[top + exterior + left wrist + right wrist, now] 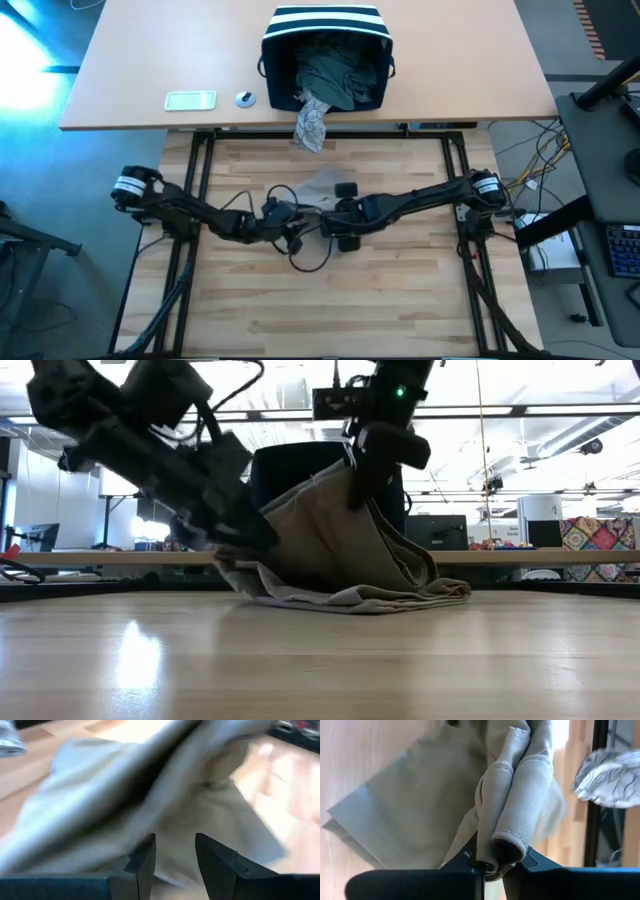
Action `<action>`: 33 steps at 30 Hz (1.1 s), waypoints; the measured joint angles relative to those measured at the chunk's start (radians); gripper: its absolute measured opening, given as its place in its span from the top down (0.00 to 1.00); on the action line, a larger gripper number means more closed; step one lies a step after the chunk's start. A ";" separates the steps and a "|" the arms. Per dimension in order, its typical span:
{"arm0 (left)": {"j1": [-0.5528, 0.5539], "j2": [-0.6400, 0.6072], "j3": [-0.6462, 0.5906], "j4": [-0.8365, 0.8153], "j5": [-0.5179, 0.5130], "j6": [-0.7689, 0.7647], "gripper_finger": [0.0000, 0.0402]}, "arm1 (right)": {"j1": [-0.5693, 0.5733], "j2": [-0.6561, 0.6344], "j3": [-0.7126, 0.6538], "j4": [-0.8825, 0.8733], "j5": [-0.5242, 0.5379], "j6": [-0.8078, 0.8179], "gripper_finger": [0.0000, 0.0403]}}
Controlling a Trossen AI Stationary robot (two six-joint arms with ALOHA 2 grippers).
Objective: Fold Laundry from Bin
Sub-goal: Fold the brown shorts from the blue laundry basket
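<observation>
Tan garment (340, 560) heaped mid-bench, one rolled edge pinched and lifted by the right gripper (492, 862). Left gripper (175, 857) just beside, fingers partly closed (most likely gripping the garment too), nearer the low corner. Bin (325, 55) on the far table. Garment's outline hidden under both arms from above.

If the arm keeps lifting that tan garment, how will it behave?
Probably floppy: the tan garment drapes from the right pincer, its lower part pooled on the table. Likely light, since a bunched fold holds it. It may trail and unfold.

Tan garment (350, 560); navy bin (325, 35) with white stripes.
</observation>
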 joint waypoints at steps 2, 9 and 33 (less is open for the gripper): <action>0.013 0.032 0.000 -0.004 -0.057 0.000 0.69 | 0.000 0.000 0.021 -0.026 0.001 -0.039 0.93; 0.057 0.052 0.006 -0.160 -0.087 -0.050 0.69 | 0.001 0.000 0.039 -0.135 0.001 -0.058 0.93; 0.073 -0.007 0.010 -0.334 -0.080 -0.144 0.69 | 0.023 0.193 0.030 0.130 -0.443 0.161 0.93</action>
